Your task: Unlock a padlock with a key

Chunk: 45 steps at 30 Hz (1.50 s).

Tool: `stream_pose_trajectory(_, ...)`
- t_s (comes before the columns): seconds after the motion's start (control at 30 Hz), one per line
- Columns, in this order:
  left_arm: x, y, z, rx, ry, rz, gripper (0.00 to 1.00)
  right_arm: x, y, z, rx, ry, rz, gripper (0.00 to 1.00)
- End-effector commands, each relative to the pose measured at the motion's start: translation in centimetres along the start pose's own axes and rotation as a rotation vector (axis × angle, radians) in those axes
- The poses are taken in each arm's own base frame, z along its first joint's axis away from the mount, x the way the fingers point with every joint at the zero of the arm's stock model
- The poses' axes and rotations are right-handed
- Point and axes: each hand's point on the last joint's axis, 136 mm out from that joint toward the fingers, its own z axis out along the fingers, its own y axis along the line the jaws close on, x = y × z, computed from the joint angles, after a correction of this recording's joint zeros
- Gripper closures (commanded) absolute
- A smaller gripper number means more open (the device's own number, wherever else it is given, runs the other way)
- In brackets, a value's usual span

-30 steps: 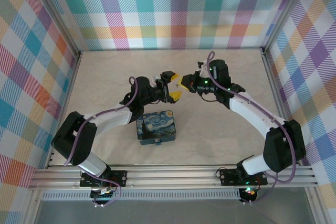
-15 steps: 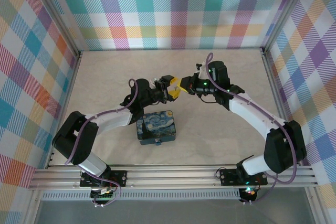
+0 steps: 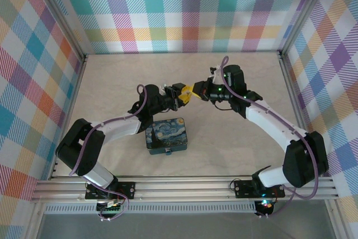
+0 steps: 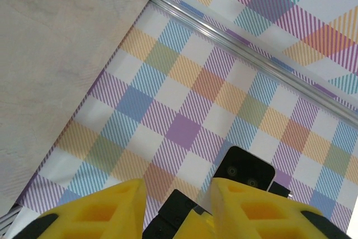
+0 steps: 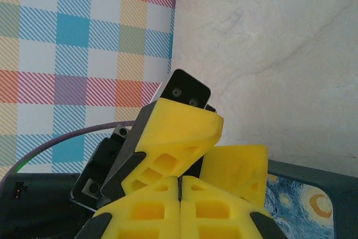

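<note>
No words, numbers or signs can be read anywhere. The dark-blue rectangular metal tin (image 3: 166,135) on the tabletop has a painted picture of swirls and stars on its lid, with no letters that can be made out.

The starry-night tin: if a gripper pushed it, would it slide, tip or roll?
The tin lies flat and low on the table, so it would probably slide, not tip. Its rectangular shape should not roll. Its crisp edges suggest stiffness.

Mid-frame from above, you can't tell if the left gripper (image 3: 185,95) grips anything; the right wrist view crops the tin (image 5: 313,205).
</note>
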Motion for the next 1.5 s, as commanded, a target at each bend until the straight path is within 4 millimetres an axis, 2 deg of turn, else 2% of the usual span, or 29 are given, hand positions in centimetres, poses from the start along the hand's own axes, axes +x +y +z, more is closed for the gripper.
stream_pose_trajectory(0.0, 0.8, -0.4, -0.1, 0.027, 0.020, 0.005, 0.69, 0.5, 0.5, -0.5, -0.007, -0.003, -0.040, 1.00)
stream_pose_trajectory(0.37, 0.9, -0.5, 0.0, 0.030, 0.023, 0.013, 0.78, 0.7, 0.0, -0.5, 0.004, 0.000, -0.035, 1.00)
stream_pose_trajectory(0.6, 0.9, -0.5, 0.0, 0.015, 0.015, 0.055, 0.95, 0.6, 0.2, -1.1, 0.017, -0.020, -0.050, 1.00)
stream_pose_trajectory(0.67, 0.8, -0.6, 0.0, 0.007, 0.007, 0.098, 1.00, 0.5, 0.2, -1.5, 0.027, -0.032, -0.062, 0.94)
stream_pose_trajectory(0.8, 1.1, -1.6, -0.1, 0.001, -0.010, 0.237, 1.00, 0.4, 0.1, -2.6, 0.038, -0.065, -0.088, 0.81)
stream_pose_trajectory(0.97, 2.1, -4.2, -0.5, 0.013, -0.033, 0.554, 1.00, -0.3, 0.3, -4.7, 0.001, -0.131, -0.125, 0.65)
stream_pose_trajectory(1.1, 3.8, -7.3, -1.7, 0.044, -0.041, 0.864, 1.00, -0.7, 2.0, -6.8, -0.064, -0.191, -0.211, 0.58)
stream_pose_trajectory(1.27, 7.8, -10.7, -3.4, 0.146, 0.027, 1.182, 1.00, 0.1, 6.3, -8.3, -0.228, -0.193, -0.373, 0.51)
stream_pose_trajectory(1.37, 9.4, -12.0, -4.3, 0.201, 0.053, 1.285, 1.00, 0.8, 8.4, -8.6, -0.321, -0.165, -0.423, 0.49)
stream_pose_trajectory(1.47, 10.9, -13.0, -4.7, 0.276, 0.090, 1.300, 1.00, 1.4, 9.9, -8.3, -0.385, -0.139, -0.449, 0.49)
